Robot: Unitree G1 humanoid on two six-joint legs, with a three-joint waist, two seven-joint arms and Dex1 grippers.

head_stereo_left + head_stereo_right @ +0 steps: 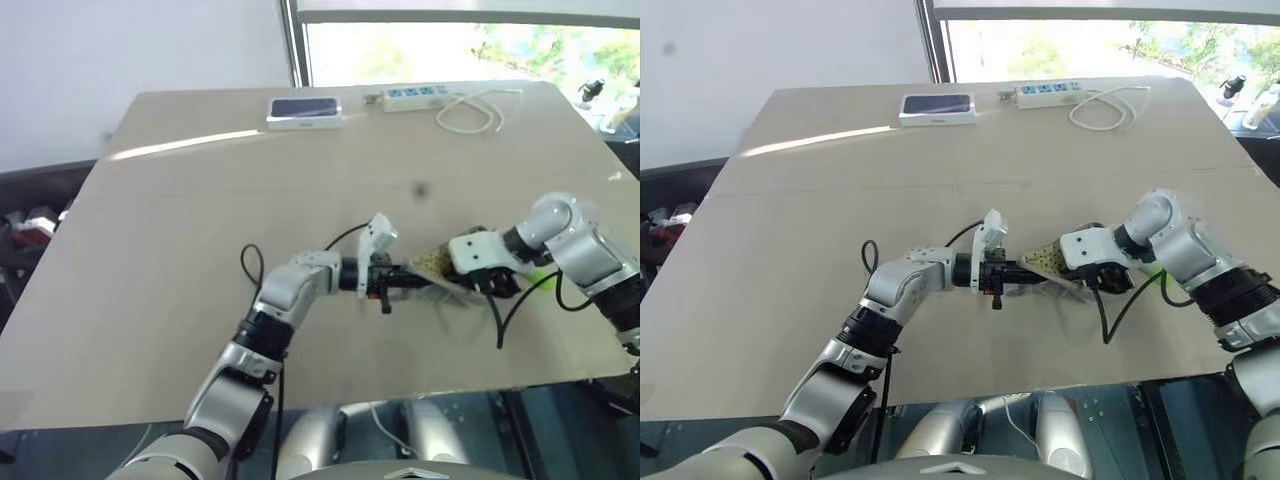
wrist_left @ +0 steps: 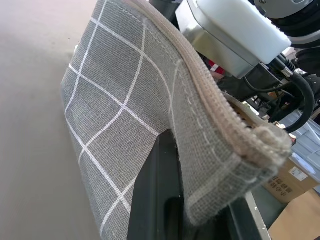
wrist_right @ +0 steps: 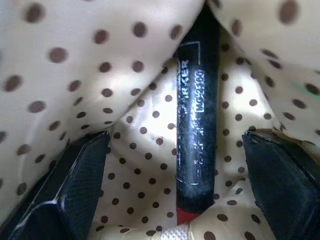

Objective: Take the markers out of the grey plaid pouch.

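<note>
Grey plaid pouch (image 2: 130,125) clenched by left fingers (image 2: 155,200); right fingers (image 3: 75,175), pointing down inside, straddle a marker (image 3: 197,135) ungripped.

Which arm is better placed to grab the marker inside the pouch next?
The right. Its tool is already inside the grey plaid pouch, fingers spread on either side of the dark marker lying on the dotted lining. The left tool is busy pinching the pouch's edge.

A light tan table (image 1: 200,260) is seen across most of the frame. At its far edge, top centre, a white-edged box with a dark top (image 1: 304,111) is laid flat, and just to its right a white power strip (image 1: 418,96) is placed, with its white cord (image 1: 478,110) looped beside it.
</note>
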